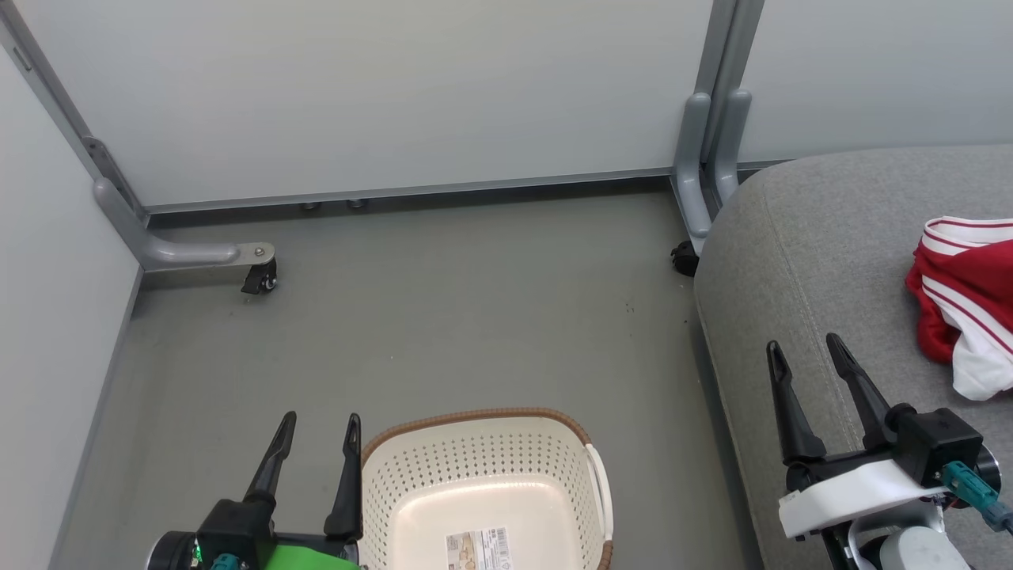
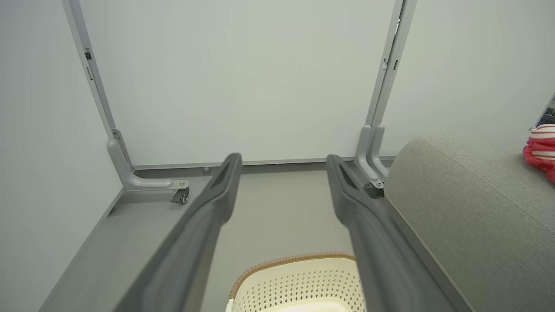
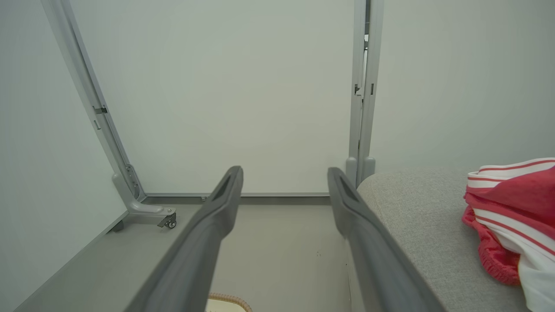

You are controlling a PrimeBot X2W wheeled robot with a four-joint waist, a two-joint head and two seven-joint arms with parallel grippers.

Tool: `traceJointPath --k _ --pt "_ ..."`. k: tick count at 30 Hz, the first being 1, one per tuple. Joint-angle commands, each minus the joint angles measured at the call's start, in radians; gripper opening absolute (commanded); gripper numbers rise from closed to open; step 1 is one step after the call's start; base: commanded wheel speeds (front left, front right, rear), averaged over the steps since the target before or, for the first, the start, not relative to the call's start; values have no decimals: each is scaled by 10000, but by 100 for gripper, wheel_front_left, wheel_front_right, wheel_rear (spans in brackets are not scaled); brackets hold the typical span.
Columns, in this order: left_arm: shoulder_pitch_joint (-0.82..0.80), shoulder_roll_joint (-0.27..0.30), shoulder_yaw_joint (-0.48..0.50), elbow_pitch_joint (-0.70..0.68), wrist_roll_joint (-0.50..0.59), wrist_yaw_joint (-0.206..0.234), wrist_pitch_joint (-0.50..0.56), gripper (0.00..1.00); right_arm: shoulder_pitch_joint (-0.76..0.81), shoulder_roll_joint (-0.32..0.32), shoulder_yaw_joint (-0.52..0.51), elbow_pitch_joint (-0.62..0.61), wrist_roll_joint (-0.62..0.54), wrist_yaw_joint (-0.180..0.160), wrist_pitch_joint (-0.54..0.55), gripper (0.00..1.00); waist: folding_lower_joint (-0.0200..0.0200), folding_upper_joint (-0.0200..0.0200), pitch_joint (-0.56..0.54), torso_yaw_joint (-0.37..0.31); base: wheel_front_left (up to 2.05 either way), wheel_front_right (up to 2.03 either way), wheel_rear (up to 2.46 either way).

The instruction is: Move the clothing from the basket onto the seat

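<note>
The cream perforated basket [image 1: 483, 475] with a brown rim stands on the floor at the bottom centre, holding nothing but a paper label [image 1: 477, 550] on its floor. Red clothing [image 1: 961, 297] with white stripes lies crumpled on the grey seat [image 1: 799, 237] at the right edge; it also shows as clothing [image 3: 511, 221] on the seat [image 3: 416, 212] in the right wrist view. My left gripper [image 1: 320, 426] stands open just left of the basket [image 2: 299, 281]. My right gripper [image 1: 803, 348] stands open above the seat, left of the clothing. Neither holds anything.
Pale partition panels [image 1: 396, 87] close off the back and left, on grey feet with castors [image 1: 261, 279]. Another castor [image 1: 682, 257] sits by the seat's corner. Grey floor [image 1: 443, 317] stretches between basket and panels.
</note>
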Motion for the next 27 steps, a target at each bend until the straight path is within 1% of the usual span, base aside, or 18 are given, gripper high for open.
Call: traceJointPath --k 1,5,6,10,20,27 --pt "81 27 21 22 54 50 0 100 -116 -12 -16 26 38 -19 -30 100 0 0 2 0 0 0 0" --pt "64 27 -19 88 30 83 0 100 -109 -62 35 37 -68 -19 -30 100 0 0 3 28 0 0 0" --pt "2 0 -11 63 -8 43 0 0 -1 -21 37 12 -24 0 0 0 0 0 4 25 0 0 0" --pt "25 -6 -9 392 -60 43 8 0 167 72 96 326 20 0 21 0 0 0 6 27 0 0 0" --pt "-217 110 194 438 -2166 2 403 0 -21 140 -100 467 1980 -1 484 0 0 0 29 3 0 0 0" --pt "-410 174 325 536 -3437 -46 658 0 -150 186 -228 566 3166 -2 776 0 0 0 43 -12 0 0 0"
